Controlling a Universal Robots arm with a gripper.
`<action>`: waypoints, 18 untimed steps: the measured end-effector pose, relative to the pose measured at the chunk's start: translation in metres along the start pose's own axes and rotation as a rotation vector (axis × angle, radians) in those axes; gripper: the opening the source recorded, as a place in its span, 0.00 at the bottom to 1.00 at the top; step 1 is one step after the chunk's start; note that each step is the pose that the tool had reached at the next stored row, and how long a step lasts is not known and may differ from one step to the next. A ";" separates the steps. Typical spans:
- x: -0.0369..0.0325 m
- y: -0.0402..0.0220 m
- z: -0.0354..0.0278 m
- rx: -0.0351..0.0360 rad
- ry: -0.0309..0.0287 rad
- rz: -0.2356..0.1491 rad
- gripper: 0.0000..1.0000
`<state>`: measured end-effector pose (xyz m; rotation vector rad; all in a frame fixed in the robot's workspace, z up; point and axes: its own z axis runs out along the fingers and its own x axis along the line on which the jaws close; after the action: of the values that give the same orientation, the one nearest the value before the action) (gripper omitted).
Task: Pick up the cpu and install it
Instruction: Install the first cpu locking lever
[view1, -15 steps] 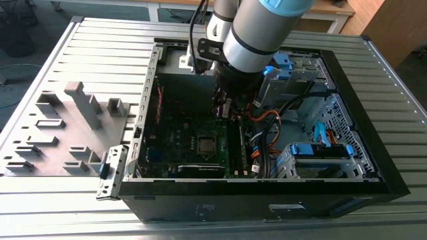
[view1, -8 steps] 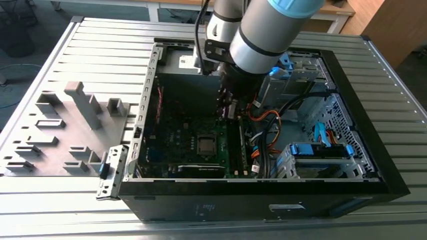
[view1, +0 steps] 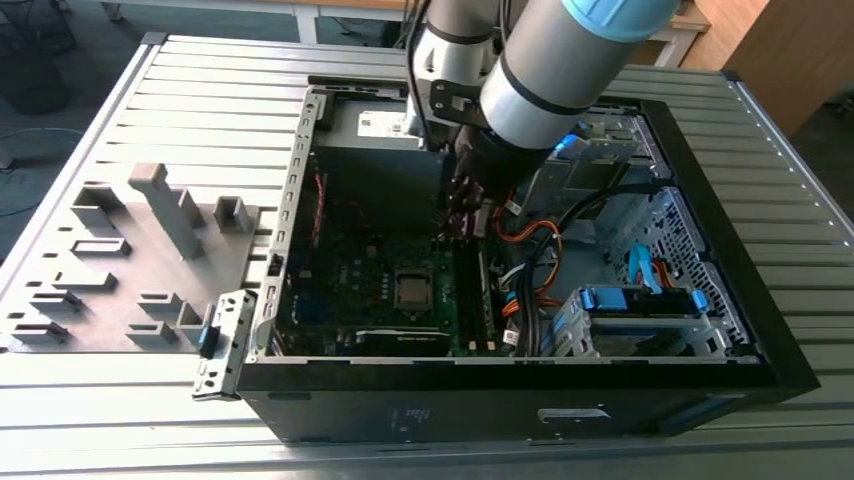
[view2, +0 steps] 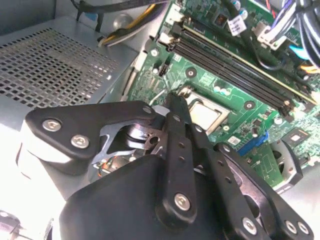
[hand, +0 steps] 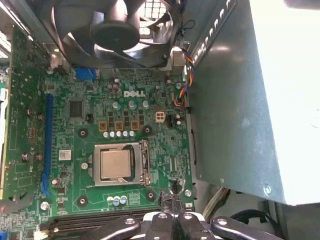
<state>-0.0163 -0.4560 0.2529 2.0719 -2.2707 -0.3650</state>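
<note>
The cpu (hand: 115, 165) was seen seated in its socket (hand: 120, 163) on the motherboard (hand: 75, 130). The gripper (hand: 170, 202) was held above it with fingers closed, empty, flanked by fan (hand: 112, 30), power-supply box (hand: 240, 100) and memory slots (view2: 230, 65).
</note>
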 end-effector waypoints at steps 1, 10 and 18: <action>-0.0003 -0.0008 0.0001 -0.0001 -0.0012 0.000 0.11; -0.0095 -0.0033 0.0029 -0.0002 -0.0014 0.000 0.11; -0.0168 -0.0044 0.0119 -0.0002 -0.0012 0.000 0.11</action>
<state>-0.0126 -0.4380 0.2425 2.0724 -2.2710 -0.3666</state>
